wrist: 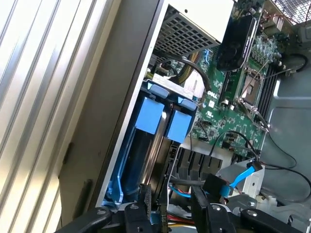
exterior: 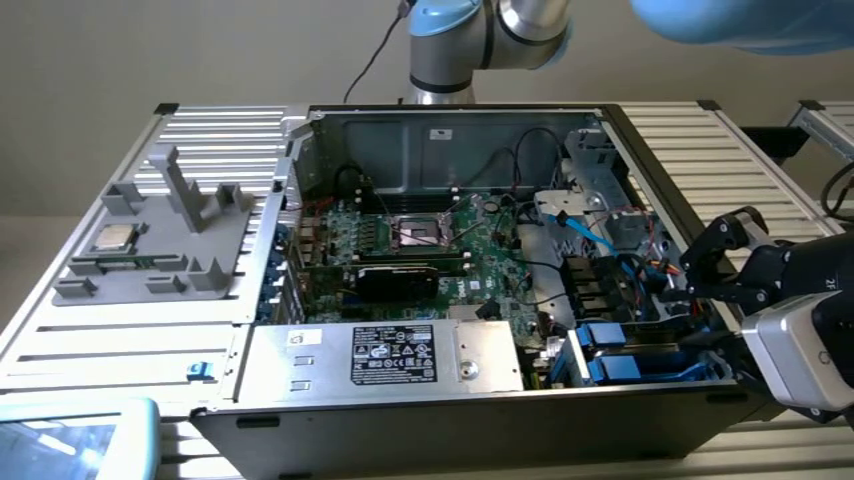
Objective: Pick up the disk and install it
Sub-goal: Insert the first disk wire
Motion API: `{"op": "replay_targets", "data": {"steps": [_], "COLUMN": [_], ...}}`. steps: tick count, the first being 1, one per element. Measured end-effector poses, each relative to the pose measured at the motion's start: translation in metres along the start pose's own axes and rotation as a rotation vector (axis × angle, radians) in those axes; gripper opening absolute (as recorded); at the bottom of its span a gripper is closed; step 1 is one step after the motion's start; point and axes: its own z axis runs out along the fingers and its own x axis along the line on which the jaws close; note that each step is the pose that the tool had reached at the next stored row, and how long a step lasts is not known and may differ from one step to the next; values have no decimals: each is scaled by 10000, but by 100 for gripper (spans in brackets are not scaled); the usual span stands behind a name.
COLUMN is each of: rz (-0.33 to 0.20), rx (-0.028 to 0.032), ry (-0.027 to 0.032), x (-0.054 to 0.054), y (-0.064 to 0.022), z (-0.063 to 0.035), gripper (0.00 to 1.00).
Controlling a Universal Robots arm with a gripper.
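Note:
Two bright blue carriers (wrist: 148, 115) (wrist: 179, 127) stand on edge side by side in the drive bay at the corner of the open computer case (exterior: 467, 420). In the exterior view they are blue blocks (exterior: 611, 352) low on the right. The disk's metal body is mostly hidden inside the bay, and I cannot tell which carrier frames it. My gripper (wrist: 170, 198) hovers just off the bay, by the case's right wall (exterior: 703, 268). Its black fingers (wrist: 141, 206) are open with nothing held between them.
The motherboard (exterior: 427, 245) with its processor socket, a black card and blue and black cables (exterior: 587, 225) fill the case. The large silver box with a black label (exterior: 394, 355) lies at the front. A grey fixture with a small chip (exterior: 114, 238) stands on the ribbed table at the exterior view's left.

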Motion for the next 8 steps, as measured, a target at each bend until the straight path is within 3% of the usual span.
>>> {"op": "replay_targets", "data": {"steps": [8], "rz": [-4], "rx": [11], "ry": [-37], "x": [-11], "y": [23], "z": [11], "gripper": [45]}}
